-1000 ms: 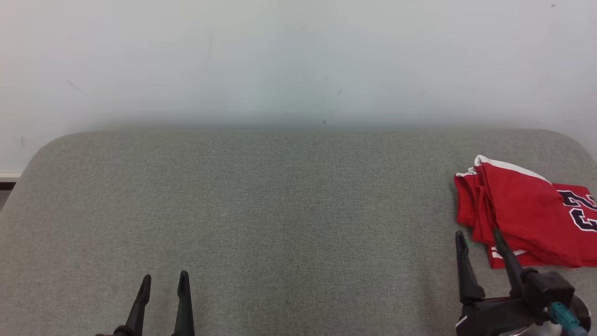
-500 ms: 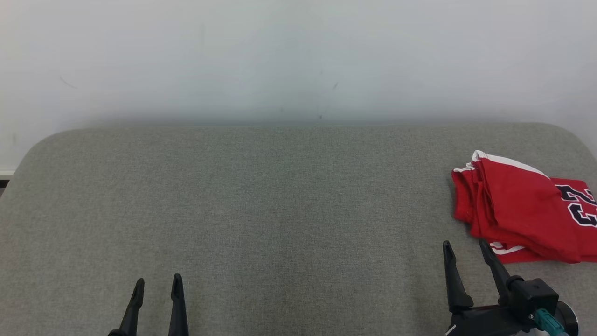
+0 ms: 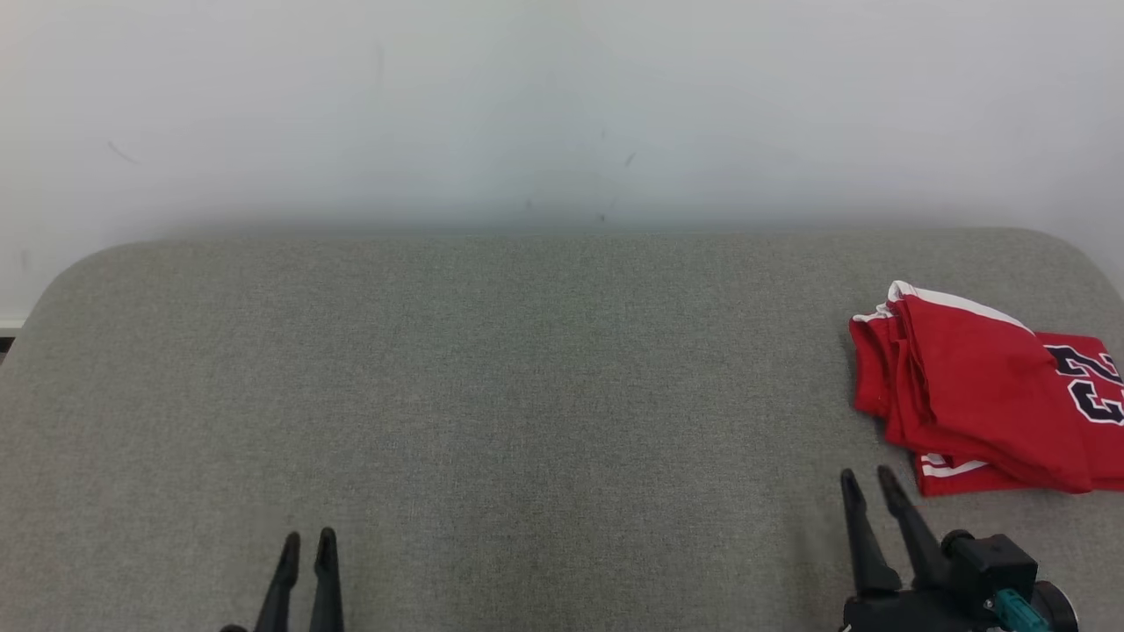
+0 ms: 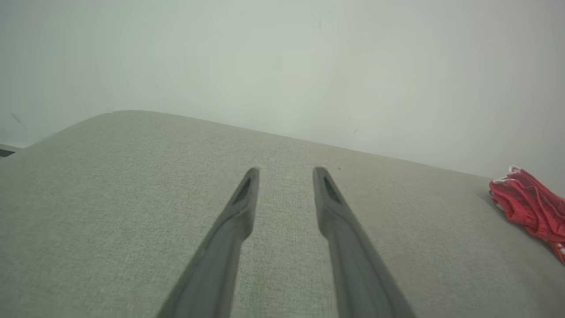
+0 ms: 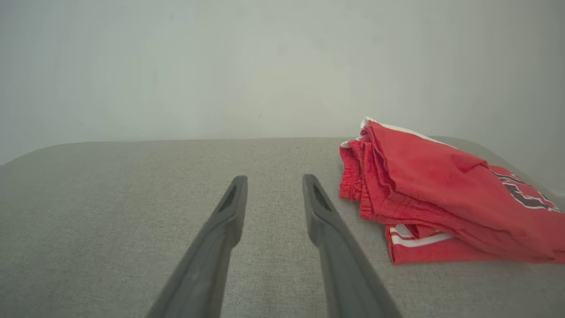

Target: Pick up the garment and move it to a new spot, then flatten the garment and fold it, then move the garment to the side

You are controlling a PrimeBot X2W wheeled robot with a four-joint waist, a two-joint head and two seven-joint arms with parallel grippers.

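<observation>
Lower left, the left gripper (image 3: 308,537) is part-open and empty above the bench (image 3: 527,395); lower right, the right gripper (image 3: 867,478) likewise, near the folded garment (image 3: 975,395) at the right edge, which looks soft, light and limp, best pinched through its stacked left edge.

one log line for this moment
garment: folded, at right | left end effector: open, empty | right end effector: open, empty, just short of garment

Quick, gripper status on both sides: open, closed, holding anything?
Left gripper: open, holding nothing.
Right gripper: open, holding nothing; the folded red garment lies close by, not touched.
</observation>
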